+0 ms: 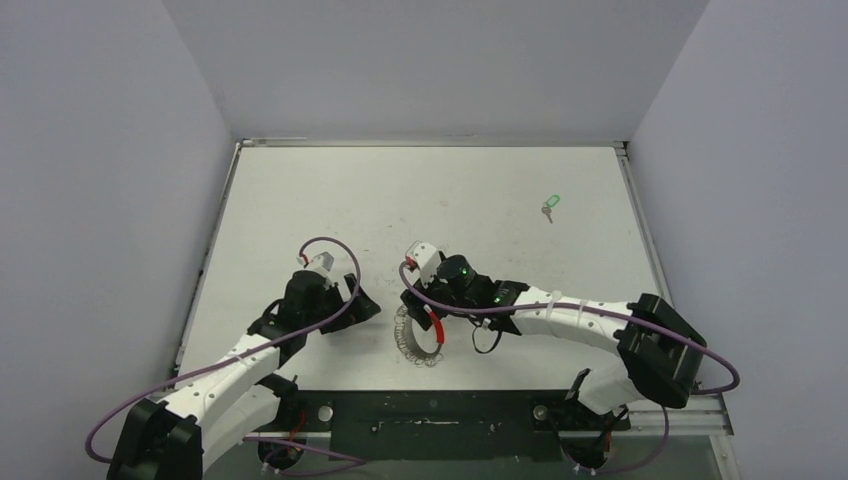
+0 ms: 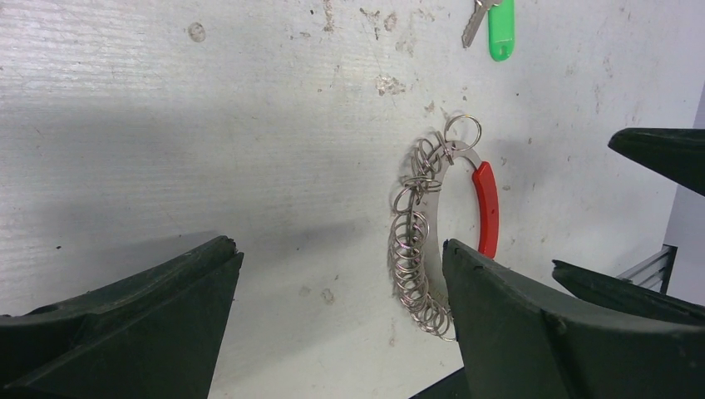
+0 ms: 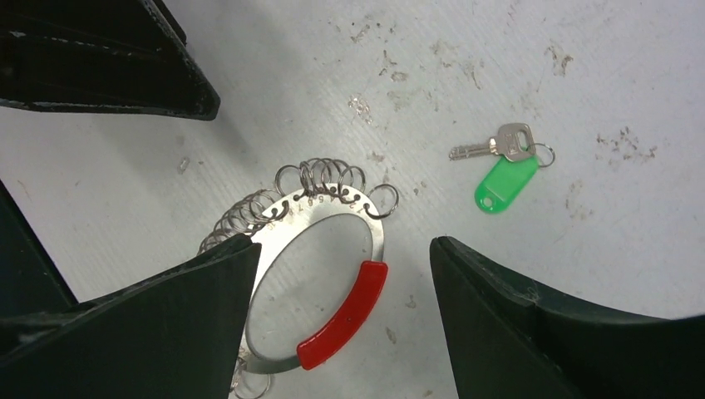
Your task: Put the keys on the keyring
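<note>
The keyring (image 3: pixel 320 218) lies under the right gripper (image 3: pixel 341 249), between its wide-open, empty jaws. The left gripper (image 2: pixel 341 249), also open and empty, is near the keyring. The keys (image 3: pixel 503 166) lie well apart from it.

Bright even light; soft shadow by left tool (image 2: pixel 339 248).

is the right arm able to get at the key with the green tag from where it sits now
Probably yes. The right gripper hangs open over the keyring, and the keys lie apart from it on bare table, with nothing standing between them.
</note>
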You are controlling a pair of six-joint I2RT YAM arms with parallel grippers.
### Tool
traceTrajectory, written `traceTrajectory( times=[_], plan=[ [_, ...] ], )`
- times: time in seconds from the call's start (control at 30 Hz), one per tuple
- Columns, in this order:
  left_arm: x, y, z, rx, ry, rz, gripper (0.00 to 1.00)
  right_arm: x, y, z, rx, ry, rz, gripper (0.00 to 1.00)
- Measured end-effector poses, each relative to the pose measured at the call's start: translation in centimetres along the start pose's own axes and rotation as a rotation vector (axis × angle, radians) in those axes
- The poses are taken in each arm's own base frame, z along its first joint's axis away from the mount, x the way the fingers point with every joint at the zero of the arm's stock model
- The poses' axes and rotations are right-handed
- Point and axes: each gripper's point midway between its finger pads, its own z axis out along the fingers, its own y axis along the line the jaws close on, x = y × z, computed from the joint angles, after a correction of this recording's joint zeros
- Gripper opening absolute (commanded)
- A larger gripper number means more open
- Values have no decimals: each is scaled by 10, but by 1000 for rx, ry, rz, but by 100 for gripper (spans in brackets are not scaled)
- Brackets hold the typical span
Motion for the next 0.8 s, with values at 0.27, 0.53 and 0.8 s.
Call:
traceTrajectory(
  times=[0.27, 0.53, 0.8],
  plan=[
    [3, 0, -1, 5, 2, -17, 89, -21, 9, 34, -47, 22, 10, 64],
    [5, 4, -2, -8, 7, -22, 88, -28, 19, 54, -88, 62, 99, 34],
    [4, 8, -7, -28, -3, -28, 88, -3, 24, 68, -94, 174, 157, 27]
  ],
)
